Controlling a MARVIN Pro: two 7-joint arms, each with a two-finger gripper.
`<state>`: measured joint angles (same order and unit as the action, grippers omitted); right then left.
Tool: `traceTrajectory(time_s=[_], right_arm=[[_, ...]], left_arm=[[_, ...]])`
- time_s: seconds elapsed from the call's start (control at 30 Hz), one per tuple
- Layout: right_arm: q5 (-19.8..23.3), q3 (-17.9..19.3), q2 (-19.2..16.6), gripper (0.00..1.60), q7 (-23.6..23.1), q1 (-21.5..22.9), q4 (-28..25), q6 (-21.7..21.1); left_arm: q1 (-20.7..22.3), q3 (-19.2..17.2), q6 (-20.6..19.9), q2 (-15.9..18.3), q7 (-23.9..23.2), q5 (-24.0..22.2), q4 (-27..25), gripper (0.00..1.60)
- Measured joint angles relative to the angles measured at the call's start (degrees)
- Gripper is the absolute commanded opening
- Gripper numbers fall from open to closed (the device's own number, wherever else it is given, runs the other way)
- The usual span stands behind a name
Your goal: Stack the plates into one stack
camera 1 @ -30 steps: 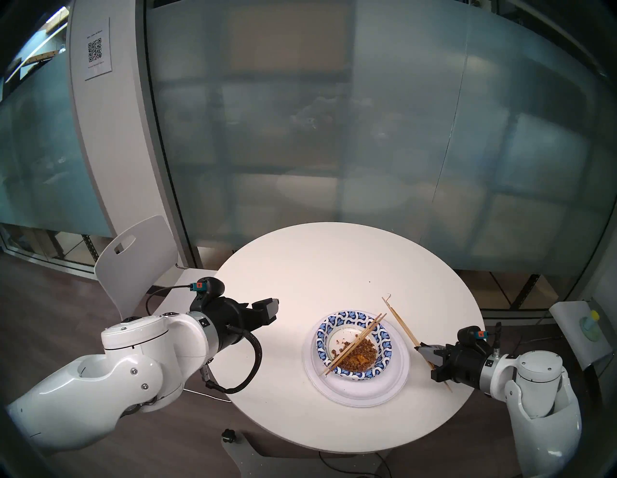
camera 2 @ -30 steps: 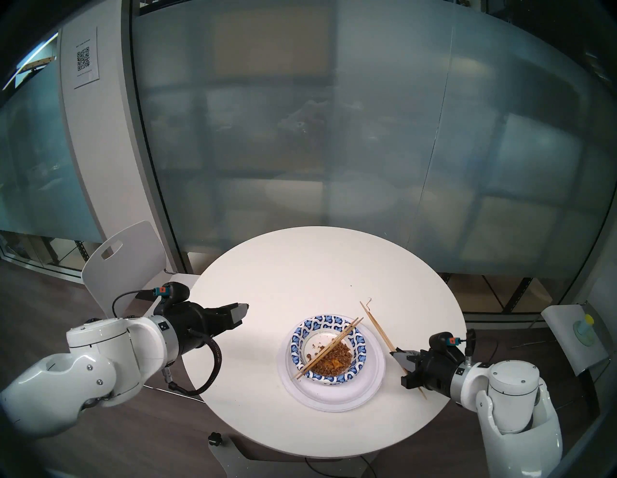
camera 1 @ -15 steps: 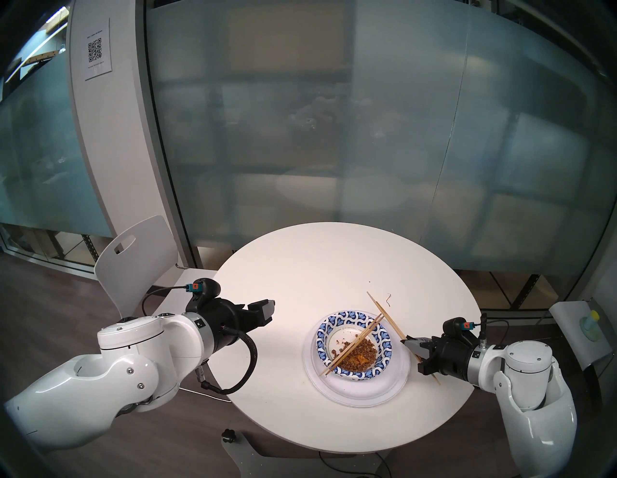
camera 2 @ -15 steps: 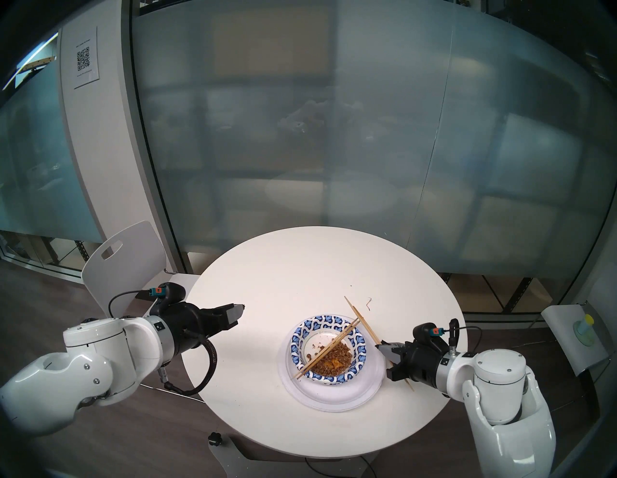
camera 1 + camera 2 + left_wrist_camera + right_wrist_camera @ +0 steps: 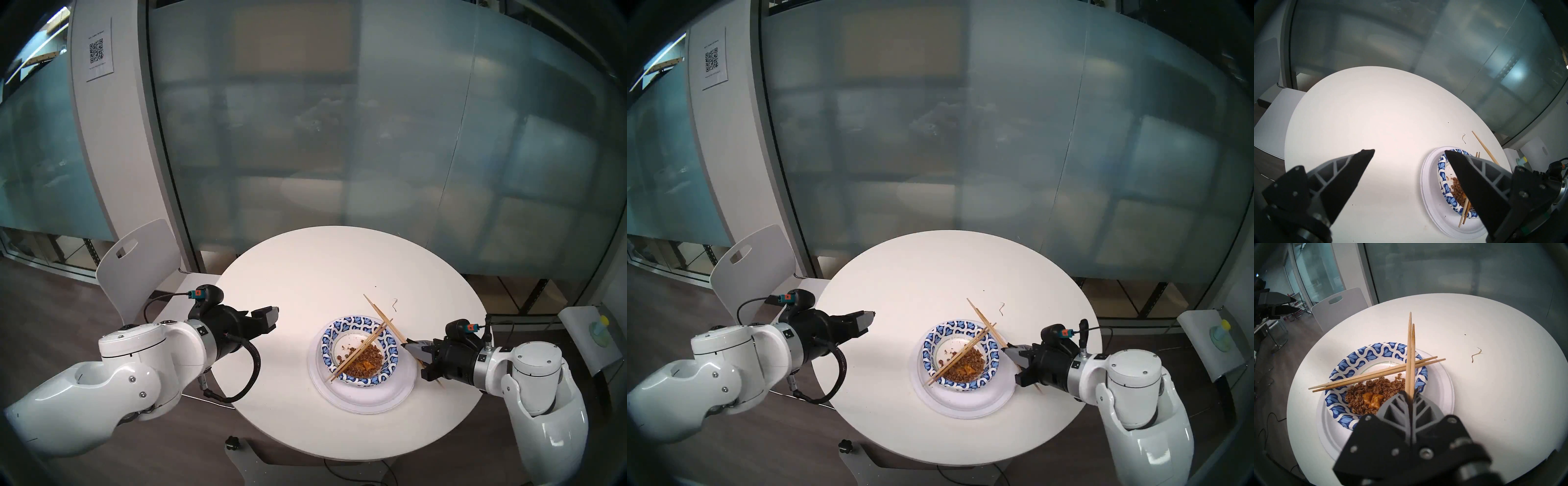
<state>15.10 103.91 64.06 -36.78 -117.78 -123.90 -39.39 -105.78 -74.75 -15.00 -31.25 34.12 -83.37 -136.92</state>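
Note:
The plates sit in one stack right of the table's middle: wide white plates (image 5: 373, 400) under a smaller blue-patterned plate (image 5: 330, 336) that holds brown food scraps. One pair of chopsticks (image 5: 356, 351) rests across the blue plate. My right gripper (image 5: 405, 344) is at the stack's right edge, shut on a second pair of chopsticks (image 5: 383, 317). In the right wrist view that held pair (image 5: 1409, 344) crosses over the resting pair (image 5: 1373, 377) above the blue rim (image 5: 1356, 356). My left gripper (image 5: 271, 314) hovers open, well left of the stack.
The round white table (image 5: 305, 271) has a thin noodle scrap (image 5: 394, 303) behind the stack. A white chair (image 5: 135, 261) stands at the table's far left. A frosted glass wall runs behind the table.
My right gripper has carried its chopsticks leftward until they reach over the blue plate's rim. The noodle scrap stayed behind on the table. The left arm stayed nearly still.

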Motion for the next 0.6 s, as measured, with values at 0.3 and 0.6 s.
traceTrajectory(time_s=[0.3,0.6], right_arm=[[0.45,-0.37,1.08,0.00,0.91,0.21,-0.11,-0.16],[7.17,0.47,6.23,0.00,1.53,0.05,-0.66,0.92]], left_arm=[[-0.41,-0.22,0.34,0.25,0.01,0.14,-0.10,1.60],[-0.82,-0.53,0.52,0.57,-0.20,0.04,-0.13,1.60]])
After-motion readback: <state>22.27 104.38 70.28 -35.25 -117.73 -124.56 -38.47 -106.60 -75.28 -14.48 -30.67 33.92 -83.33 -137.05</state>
